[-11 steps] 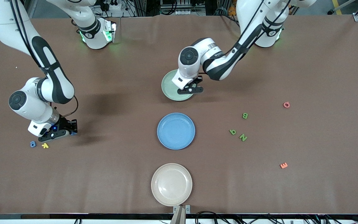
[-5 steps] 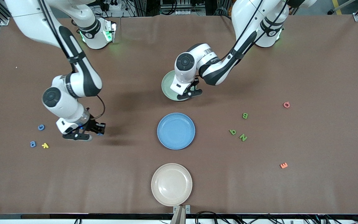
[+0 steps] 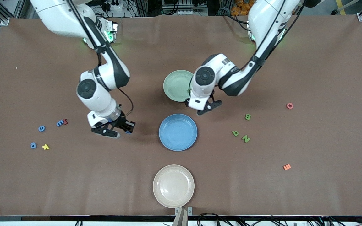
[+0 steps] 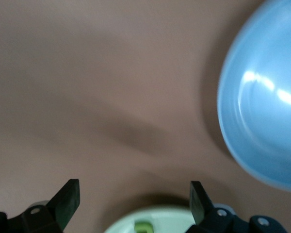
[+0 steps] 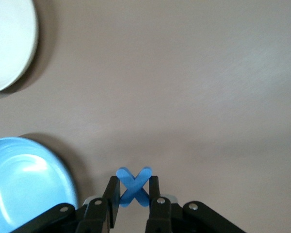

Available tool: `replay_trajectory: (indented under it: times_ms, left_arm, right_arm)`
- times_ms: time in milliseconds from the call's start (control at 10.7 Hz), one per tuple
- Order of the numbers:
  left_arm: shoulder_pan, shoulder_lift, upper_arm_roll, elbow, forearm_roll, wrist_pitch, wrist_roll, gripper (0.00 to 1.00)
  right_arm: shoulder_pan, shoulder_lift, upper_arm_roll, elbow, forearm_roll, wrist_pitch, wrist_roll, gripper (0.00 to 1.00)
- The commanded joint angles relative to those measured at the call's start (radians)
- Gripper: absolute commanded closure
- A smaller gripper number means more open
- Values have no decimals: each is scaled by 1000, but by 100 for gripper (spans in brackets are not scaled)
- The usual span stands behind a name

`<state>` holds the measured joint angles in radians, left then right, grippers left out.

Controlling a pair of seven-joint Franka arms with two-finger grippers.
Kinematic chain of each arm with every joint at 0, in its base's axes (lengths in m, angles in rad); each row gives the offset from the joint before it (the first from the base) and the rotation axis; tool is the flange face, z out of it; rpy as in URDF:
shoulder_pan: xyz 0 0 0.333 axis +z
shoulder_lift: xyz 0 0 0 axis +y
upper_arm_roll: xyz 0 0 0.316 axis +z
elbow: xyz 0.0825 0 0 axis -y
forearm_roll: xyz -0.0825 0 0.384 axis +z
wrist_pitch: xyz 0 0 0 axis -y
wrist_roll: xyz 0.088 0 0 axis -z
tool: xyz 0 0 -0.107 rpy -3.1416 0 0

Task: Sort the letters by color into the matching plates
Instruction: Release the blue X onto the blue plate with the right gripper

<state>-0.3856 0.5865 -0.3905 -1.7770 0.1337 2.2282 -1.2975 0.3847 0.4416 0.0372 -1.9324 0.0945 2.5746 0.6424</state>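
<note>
Blue letter X (image 5: 133, 187) is pinched in the right gripper (image 3: 125, 128), over bare table beside the blue plate (image 3: 178, 132). Left gripper (image 3: 211, 106) stands spread, empty, between both plates. Three green letters (image 3: 246, 138) lie loose; one (image 4: 143, 226) is in the green plate (image 3: 176, 85).
</note>
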Motion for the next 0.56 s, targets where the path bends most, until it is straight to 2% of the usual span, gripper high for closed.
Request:
replay_trajectory:
  times_ms: [0, 93, 467]
  left_arm:
    - [77, -17, 27, -6, -2, -18, -37, 0]
    - [71, -13, 71, -1, -3, -13, -48, 0]
    - [59, 67, 162, 37, -5, 28, -133, 0]
  right_arm:
    - [91, 92, -7, 105, 11, -10, 176, 85]
    - [120, 123, -7, 146, 11, -10, 244, 85]
    - [203, 248, -7, 303, 8, -8, 481, 85]
